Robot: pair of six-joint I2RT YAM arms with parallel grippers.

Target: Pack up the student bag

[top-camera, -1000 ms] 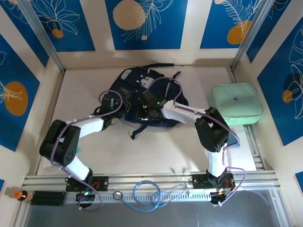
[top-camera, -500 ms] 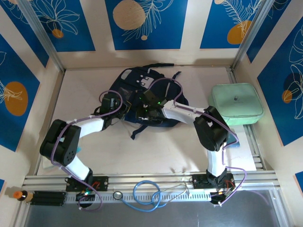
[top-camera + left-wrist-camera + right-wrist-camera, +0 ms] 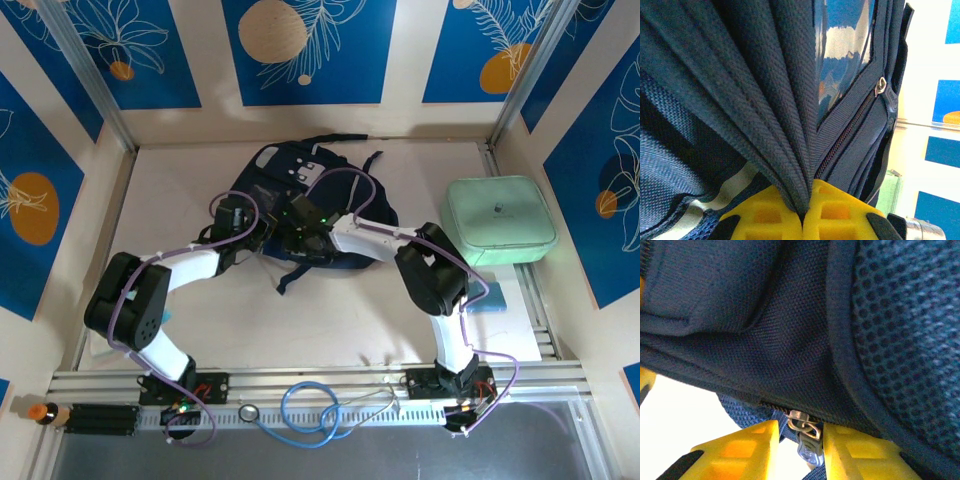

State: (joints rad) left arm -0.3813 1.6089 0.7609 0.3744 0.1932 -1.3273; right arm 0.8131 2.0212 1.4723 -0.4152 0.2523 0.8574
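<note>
The student bag [image 3: 300,172], dark navy with light grey patches, lies flat at the back middle of the table. My left gripper [image 3: 262,236] is at its near left edge. In the left wrist view this gripper [image 3: 804,212] is shut on a bunched fold of the bag's fabric [image 3: 775,125], with a zipper [image 3: 850,127] running just to the right. My right gripper [image 3: 292,233] is at the bag's near edge, close to the left one. Its yellow fingers [image 3: 755,445] are part open, with the metal zipper pull [image 3: 807,446] between them, under the bag's seam.
A mint-green case [image 3: 498,220] stands at the right of the table. A flat light blue thing [image 3: 492,298] lies on white paper in front of it. A loose strap [image 3: 290,277] trails from the bag toward me. A coiled blue cable [image 3: 310,408] rests on the front rail.
My right arm has swung left, its elbow now farther from the mint-green case, and the gripper has shifted slightly left along the bag's edge. The left arm has held still.
</note>
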